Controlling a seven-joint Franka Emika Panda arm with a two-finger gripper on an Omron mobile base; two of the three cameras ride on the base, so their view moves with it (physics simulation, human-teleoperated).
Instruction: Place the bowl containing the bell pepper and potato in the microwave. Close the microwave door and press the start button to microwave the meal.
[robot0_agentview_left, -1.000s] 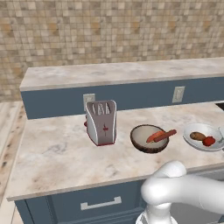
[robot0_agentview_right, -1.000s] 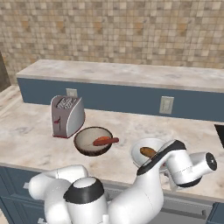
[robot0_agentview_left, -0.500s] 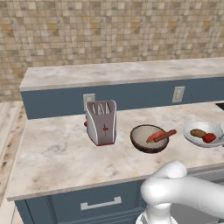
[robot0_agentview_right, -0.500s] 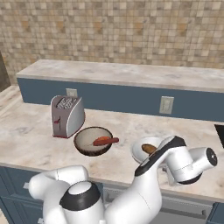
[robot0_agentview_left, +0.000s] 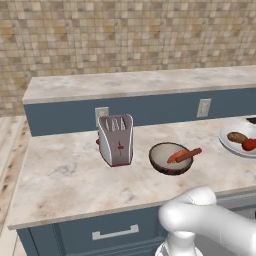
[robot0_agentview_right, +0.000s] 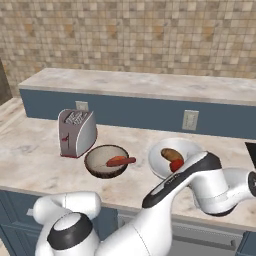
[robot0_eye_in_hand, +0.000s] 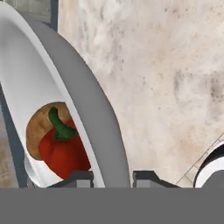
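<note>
In the left base view the bowl (robot0_agentview_left: 235, 145) is held up off the counter at the picture's right edge, holding potato (robot0_agentview_left: 236, 137) and pepper (robot0_agentview_left: 249, 144); the right base view shows the arm hiding its near rim; in the hand view the jaws (robot0_eye_in_hand: 112, 176) straddle that rim, seemingly closed on it; the grasp looks made, so carrying the bowl to the microwave comes next.

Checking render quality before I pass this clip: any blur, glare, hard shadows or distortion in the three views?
Left base view: flat, even light, soft shadow under the wooden bowl, no glare. Right base view: same even light, white bowl sharp. Hand view: very close, white bowl rim stretched into a wide curve, bell pepper glossy but crisp, counter speckle slightly soft.
</note>
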